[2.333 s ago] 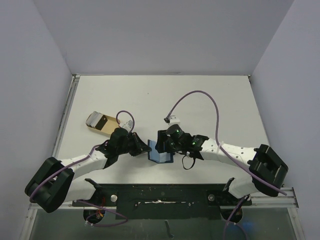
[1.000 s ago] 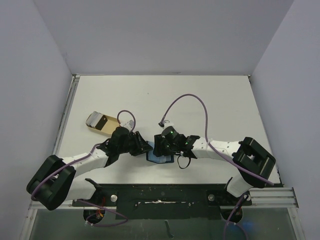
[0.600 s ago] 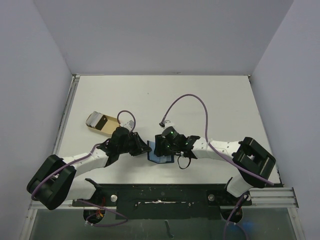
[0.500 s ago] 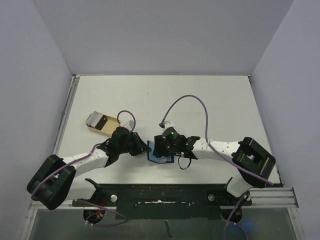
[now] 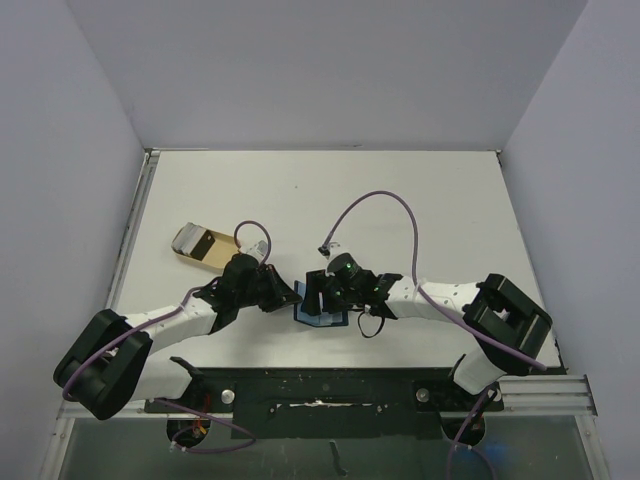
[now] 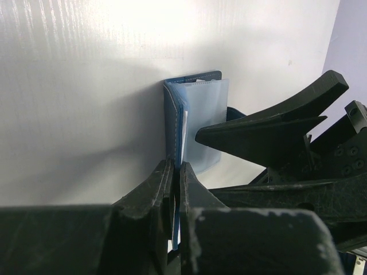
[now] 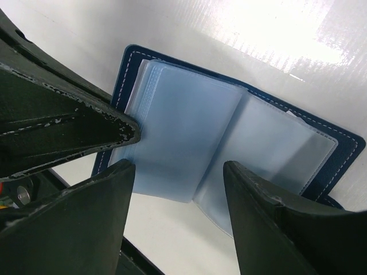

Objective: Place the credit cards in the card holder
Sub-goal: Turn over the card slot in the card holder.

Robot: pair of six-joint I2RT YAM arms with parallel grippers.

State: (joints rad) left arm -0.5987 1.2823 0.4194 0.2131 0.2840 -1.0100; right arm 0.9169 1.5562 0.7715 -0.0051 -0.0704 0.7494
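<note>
So the card holder [image 5: 322, 316] sits near the front edge of the table [image 5: 420, 180], roughly in the middle, right between the two arms. From the top view you barely see it, just a blue sliver, because both wrists crowd over it.

The left gripper [image 6: 175, 169] is pinched closed on the left cover. In its own wrist view a thin strip of blue runs between the two fingers and that cover stands up on edge. In the right wrist view, the same fingers [image 7: 69, 120] come in from the left and their tip touches the stitched edge of the cover.

The right gripper [image 7: 178, 169] is spread wide, one finger on each side of the lower part of the open holder. It isn't clamped on anything. I can't tell if either finger actually touches the pages or just hangs over them.

The holder itself is folded open, with a dark navy outside and pale blue see-through sleeves fanned out inside. I can't make out a card in any slot.

A tan open box [image 5: 207, 246] lies well away to the left and farther back, flat on the table, with a dark patch on it and a greyish piece at its left end. It could be a card, I can't say.

A purple cable [image 5: 400, 200] loops above the right arm, clear of the holder.
</note>
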